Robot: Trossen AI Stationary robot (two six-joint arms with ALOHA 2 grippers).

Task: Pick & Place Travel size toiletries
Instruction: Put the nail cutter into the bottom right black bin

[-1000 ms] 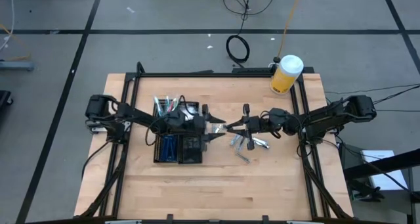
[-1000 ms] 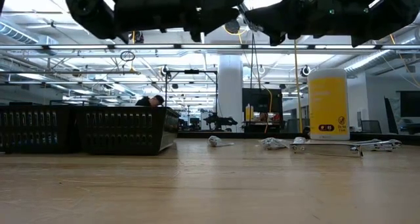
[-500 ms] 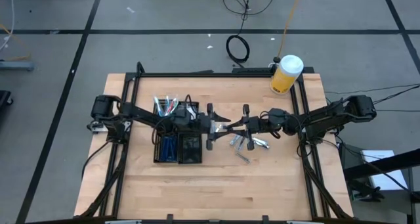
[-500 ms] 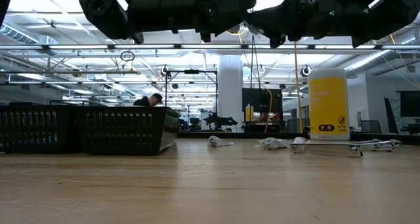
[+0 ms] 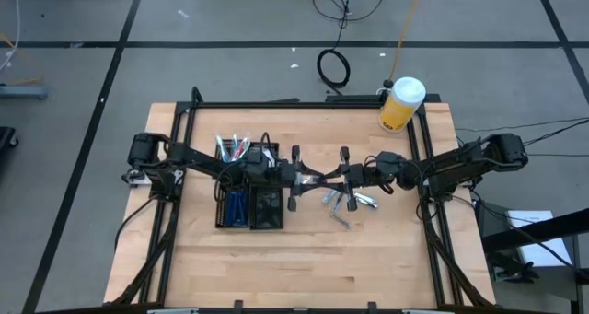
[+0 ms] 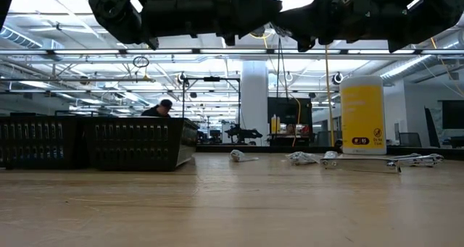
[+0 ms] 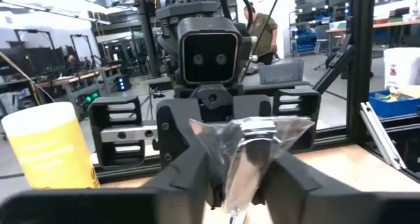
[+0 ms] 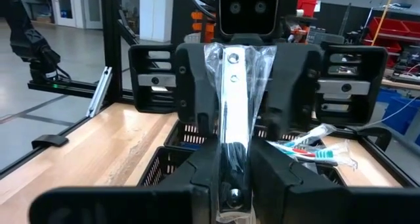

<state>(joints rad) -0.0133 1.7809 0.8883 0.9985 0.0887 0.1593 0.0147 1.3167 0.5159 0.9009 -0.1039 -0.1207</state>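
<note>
The left arm's fingers (image 7: 197,165) have narrowed over the last second from a wide spread onto one end of a clear-wrapped silvery nail clipper packet (image 8: 231,99), and the left wrist view shows them flanking and touching the wrap; whether they grip it firmly yet I cannot tell. A second ago, in the high view, the left gripper (image 5: 308,178) stood just short of the packet with its fingers apart; now it meets the right gripper (image 5: 329,178) nose to nose above the middle of the tabletop (image 5: 368,250). The right arm's fingers (image 8: 216,165) are pinched on the packet's other end, as they were a second ago, so the packet hangs in the air between the two arms, clear of the wood.

This reads as a handover in progress: the item passes from right to left, toward the black compartment tray (image 5: 250,208) on the left, which already holds blue pieces in one compartment and toothbrush-like sticks (image 5: 235,148) at its far end. The right fingers probably should let go only once the left hold is sure.

Further right, several loose packets (image 5: 345,203) lie on the tabletop under the right arm, not yet placed. The yellow jar (image 5: 400,105) stands at the far right corner, well apart.
</note>
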